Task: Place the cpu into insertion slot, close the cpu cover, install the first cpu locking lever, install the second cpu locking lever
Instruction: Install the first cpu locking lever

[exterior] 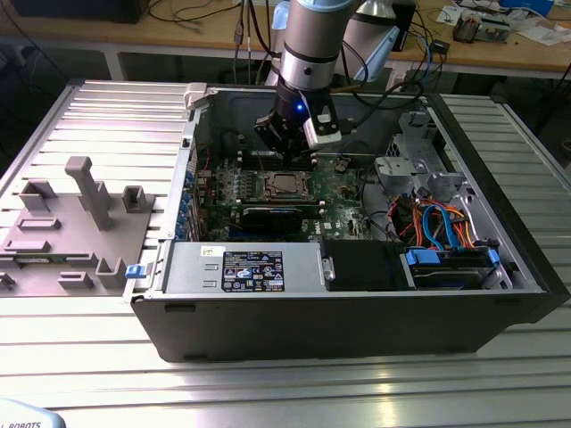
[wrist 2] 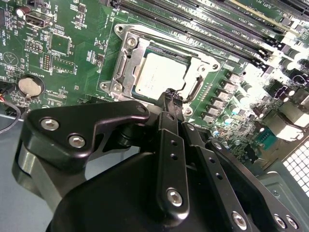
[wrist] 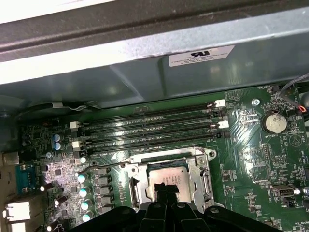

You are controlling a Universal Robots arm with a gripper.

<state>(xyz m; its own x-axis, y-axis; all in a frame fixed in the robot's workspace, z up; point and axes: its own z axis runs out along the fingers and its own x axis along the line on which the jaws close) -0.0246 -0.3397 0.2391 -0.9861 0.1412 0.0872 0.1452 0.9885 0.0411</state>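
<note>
Cpu (wrist 2: 157, 72): dull silver-grey square, seated in the slot (wrist 2: 110, 86) on the green board (wrist 2: 72, 63), inside the open case (exterior: 312, 325).
Cover (wrist 2: 135, 54): silvery frame, lying flat around the cpu's top.
Hidden: cpu's near edge, behind black fingertips (wrist: 166, 191) in both wrist views; levers hard to make out.
Jaws: clenched tip to tip, nothing seen between, just over the cpu's edge.

The dark grey open-topped computer case (exterior: 357, 330) leaves free room from overhead down to the green motherboard (exterior: 343, 183). The black gripper (wrist 2: 172, 95), fingers together, hangs just over the silvery-rimmed square insertion slot (wrist 2: 126, 63). Long black memory slots (wrist: 154, 126) run just beside it. A silver metal drive cage (exterior: 410, 165) and blue and orange cables (exterior: 437, 223) crowd the exterior view's right.
</note>
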